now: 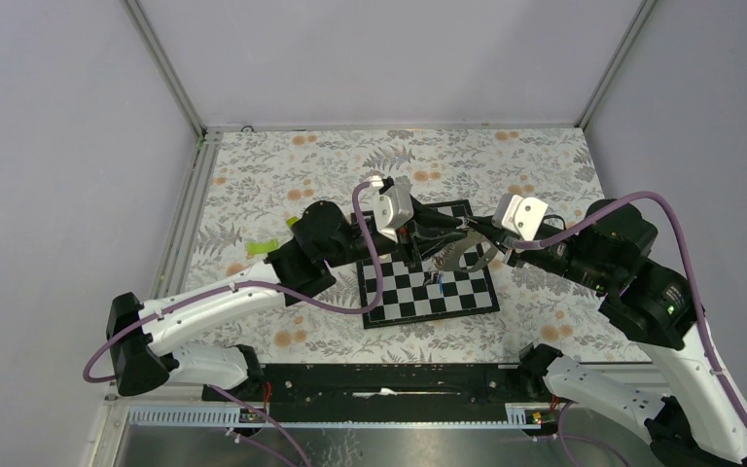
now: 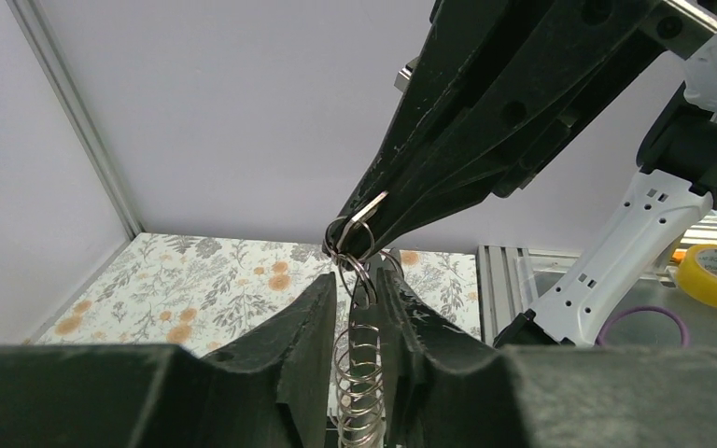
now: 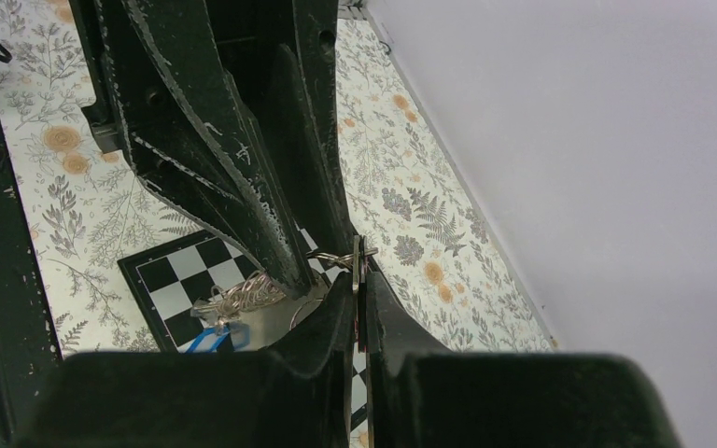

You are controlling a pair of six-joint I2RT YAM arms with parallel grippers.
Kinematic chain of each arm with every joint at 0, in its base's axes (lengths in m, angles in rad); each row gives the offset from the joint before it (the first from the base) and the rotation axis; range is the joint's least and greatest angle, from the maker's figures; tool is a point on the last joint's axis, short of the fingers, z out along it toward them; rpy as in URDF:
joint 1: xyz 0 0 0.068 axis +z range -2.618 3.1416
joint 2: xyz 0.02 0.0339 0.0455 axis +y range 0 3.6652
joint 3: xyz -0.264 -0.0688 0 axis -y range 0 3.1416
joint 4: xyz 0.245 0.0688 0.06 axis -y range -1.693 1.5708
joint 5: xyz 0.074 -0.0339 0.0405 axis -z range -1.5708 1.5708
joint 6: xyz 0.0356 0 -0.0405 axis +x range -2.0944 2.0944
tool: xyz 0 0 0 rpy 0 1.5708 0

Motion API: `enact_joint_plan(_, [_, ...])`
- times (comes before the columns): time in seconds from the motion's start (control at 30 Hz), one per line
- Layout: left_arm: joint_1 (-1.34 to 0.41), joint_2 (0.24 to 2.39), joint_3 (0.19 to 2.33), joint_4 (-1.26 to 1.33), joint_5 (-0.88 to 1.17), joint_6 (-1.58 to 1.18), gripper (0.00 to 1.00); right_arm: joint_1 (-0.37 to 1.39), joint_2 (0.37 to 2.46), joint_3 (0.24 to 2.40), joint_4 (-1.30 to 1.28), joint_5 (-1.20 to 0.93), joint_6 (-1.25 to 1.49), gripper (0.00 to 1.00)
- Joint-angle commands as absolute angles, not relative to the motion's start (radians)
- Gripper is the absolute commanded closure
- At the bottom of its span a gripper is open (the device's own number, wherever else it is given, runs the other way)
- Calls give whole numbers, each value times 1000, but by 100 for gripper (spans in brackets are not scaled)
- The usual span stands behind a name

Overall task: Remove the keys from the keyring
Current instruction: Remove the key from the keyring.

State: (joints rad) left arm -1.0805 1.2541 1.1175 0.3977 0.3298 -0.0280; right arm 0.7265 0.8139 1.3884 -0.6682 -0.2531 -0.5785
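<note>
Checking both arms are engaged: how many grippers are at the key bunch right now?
2. The right gripper is shut on what looks like a thin key, over the chessboard. The left gripper meets it there, fingers either side of a wire coil.

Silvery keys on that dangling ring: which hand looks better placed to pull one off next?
Probably the right hand: it is shut on a thin silvery metal key. The left hand only flanks the coiled wire keyring.

The surface (image 1: pixel 545 185) I work over is floral-patterned; a chessboard (image 1: pixel 447 297) lies near its middle, a lime-green piece (image 1: pixel 263 245) toward its left edge.
</note>
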Motion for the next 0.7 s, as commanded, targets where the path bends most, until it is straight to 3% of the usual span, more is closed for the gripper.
enact_joint_plan(0.0, [-1080,1248,1162,460,348,-40,74,723,810,1403,-630,-256,-567,100])
enact_joint_plan(0.23, [-1080,1245,1162,440,347,-38,100,723,801,1401,-624,-243,-572,100])
enact_joint_plan(0.67, [-1080,1173,1152,339,301,-8,100,723,755,1362,-600,-188,-614,100])
